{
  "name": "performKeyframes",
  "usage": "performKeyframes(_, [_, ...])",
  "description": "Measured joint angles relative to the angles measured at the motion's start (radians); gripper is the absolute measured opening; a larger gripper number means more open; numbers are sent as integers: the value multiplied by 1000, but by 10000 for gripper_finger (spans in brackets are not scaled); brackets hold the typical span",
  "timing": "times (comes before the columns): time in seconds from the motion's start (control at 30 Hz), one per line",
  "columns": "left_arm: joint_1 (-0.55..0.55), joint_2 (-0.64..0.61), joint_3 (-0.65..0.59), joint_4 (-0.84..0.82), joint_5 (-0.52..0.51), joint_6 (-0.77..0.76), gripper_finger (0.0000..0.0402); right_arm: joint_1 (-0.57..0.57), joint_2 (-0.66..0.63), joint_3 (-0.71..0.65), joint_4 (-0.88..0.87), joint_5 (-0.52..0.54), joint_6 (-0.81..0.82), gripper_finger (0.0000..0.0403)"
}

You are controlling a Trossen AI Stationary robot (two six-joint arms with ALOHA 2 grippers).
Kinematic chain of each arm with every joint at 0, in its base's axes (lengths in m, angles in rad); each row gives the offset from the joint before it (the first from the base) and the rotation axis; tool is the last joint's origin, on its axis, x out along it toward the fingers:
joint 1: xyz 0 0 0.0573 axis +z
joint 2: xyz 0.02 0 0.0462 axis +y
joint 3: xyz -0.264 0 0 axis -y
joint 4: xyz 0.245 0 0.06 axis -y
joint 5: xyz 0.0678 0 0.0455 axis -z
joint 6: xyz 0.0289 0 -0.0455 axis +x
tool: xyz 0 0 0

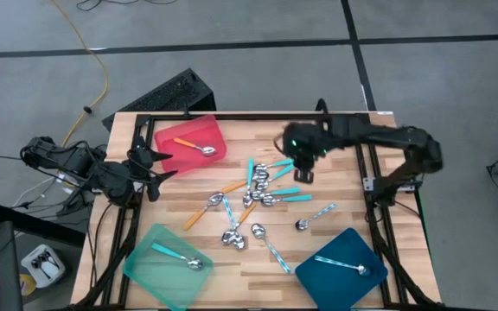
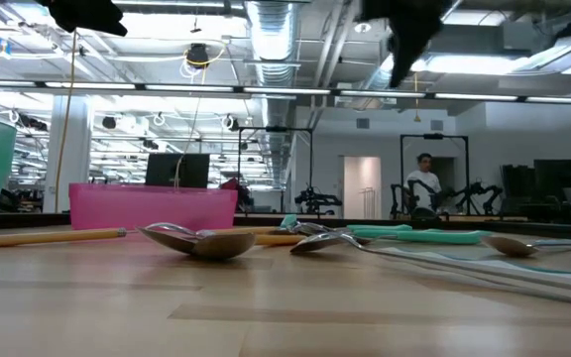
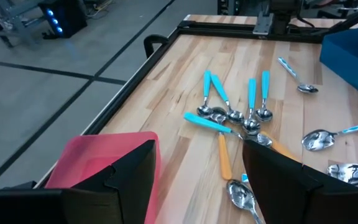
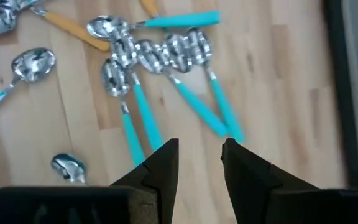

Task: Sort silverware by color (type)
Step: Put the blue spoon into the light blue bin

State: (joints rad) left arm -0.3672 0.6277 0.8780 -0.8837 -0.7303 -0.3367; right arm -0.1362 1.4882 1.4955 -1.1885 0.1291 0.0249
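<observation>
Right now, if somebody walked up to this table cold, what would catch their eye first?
Probably the tangle of spoons in the middle of the wooden table, shiny bowls bunched together with turquoise and orange handles fanning out. Next, the three trays around them, each already holding one spoon: the red tray at the far left, the mint-green tray near left and the dark-blue tray near right. The right pincer hovers open just right of the turquoise cluster.
</observation>
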Motion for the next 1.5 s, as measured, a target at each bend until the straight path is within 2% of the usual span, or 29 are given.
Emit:
performKeyframes(0.2, [0, 0, 0, 0, 0, 0, 226, 81, -155, -393, 347, 3, 172, 145])
performKeyframes(0.3, [0, 0, 0, 1, -1, -1, 226, 136, -187, -548, 588, 4, 251, 145])
performKeyframes(0.43, [0, 0, 0, 2, -10, -1, 226, 208, -148, -689, 925, 30, 355, 145])
performKeyframes(0.53, [0, 0, 0, 2, -11, -2, 226, 271, -56, -710, 1090, 90, 398, 145])
performKeyframes(0.67, [0, 0, 0, 2, -12, -4, 226, 335, 81, -640, 1078, 138, 420, 145])
performKeyframes(0.8, [0, 0, 0, 2, -15, -4, 226, 362, 158, -521, 894, 160, 406, 145])
performKeyframes(0.9, [0, 0, 0, 2, -15, -4, 226, 365, 165, -452, 755, 205, 343, 144])
performKeyframes(1.03, [0, 0, 0, 2, -15, -1, 226, 348, 123, -463, 648, 256, 247, 140])
performKeyframes(1.17, [0, 1, 0, 1, -15, 0, 226, 292, 59, -528, 649, 247, 172, 137])
performKeyframes(1.27, [0, 1, 0, 1, -18, 0, 226, 238, 51, -571, 683, 193, 153, 142])
performKeyframes(1.4, [0, 0, 0, 1, -24, 1, 226, 180, 75, -611, 787, 85, 126, 161])
performKeyframes(1.5, [0, 1, 0, 2, -38, 6, 226, 150, 95, -622, 844, 51, 79, 184])
